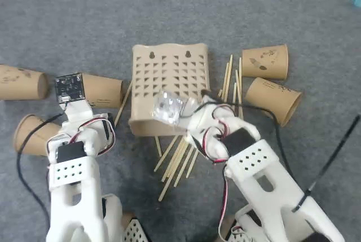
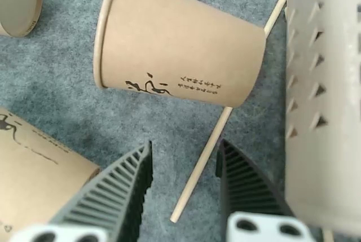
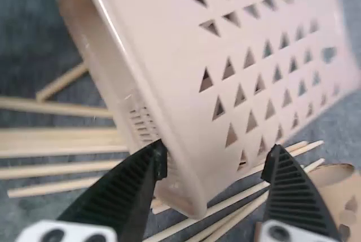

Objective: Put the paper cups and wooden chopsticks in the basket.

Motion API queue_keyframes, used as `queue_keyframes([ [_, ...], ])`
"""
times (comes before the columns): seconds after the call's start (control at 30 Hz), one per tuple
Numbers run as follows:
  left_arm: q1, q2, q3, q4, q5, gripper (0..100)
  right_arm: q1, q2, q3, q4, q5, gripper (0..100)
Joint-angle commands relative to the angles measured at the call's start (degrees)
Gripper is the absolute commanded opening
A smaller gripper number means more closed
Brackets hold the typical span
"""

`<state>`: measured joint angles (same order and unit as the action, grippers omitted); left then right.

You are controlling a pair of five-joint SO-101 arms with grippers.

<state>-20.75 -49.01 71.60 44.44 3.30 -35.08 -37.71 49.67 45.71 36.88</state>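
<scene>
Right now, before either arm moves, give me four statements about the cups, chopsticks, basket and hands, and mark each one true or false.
1. The cups stand upright. False: they lie on their sides on the table.
2. The left hand is open, with a chopstick lying on the table between its fingers. True.
3. The right hand is shut on a cup. False: it is open, with its fingers on either side of the basket edge.
4. Loose chopsticks lie on the table at the basket's near edge. True.
</scene>
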Motion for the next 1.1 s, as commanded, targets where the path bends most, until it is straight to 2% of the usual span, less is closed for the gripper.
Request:
queue_keyframes([
  [0.0,0.44,-1.32,-0.22,-1.58,-0.18,18,0.92,-0.48,-10.46,5.93,-4.84,27.7],
  [0.1,0.44,-1.32,-0.22,-1.58,-0.18,18,0.84,0.13,-16.79,13.14,-6.42,27.7],
  [0.3,0.44,-1.32,-0.22,-1.58,-0.18,18,-3.91,0.22,-24.88,27.03,-7.56,27.7],
  [0.43,0.53,-1.32,-0.22,-1.58,-0.18,18,2.77,4.09,-34.37,24.57,-16.70,27.7],
  [0.6,0.53,-1.32,-0.22,-1.58,-0.18,18,13.49,22.55,-54.68,26.07,-33.49,27.7],
  [0.77,0.44,-1.32,-0.22,-1.58,-0.18,18,16.22,43.56,-78.15,33.10,-45.27,27.5],
  [0.93,0.44,-1.32,-0.22,-1.67,-0.18,18,16.22,61.67,-96.97,34.51,-50.29,27.5],
  [1.07,0.44,-1.32,-0.22,-1.76,-0.26,18,16.31,74.33,-110.51,34.15,-51.43,27.5],
])
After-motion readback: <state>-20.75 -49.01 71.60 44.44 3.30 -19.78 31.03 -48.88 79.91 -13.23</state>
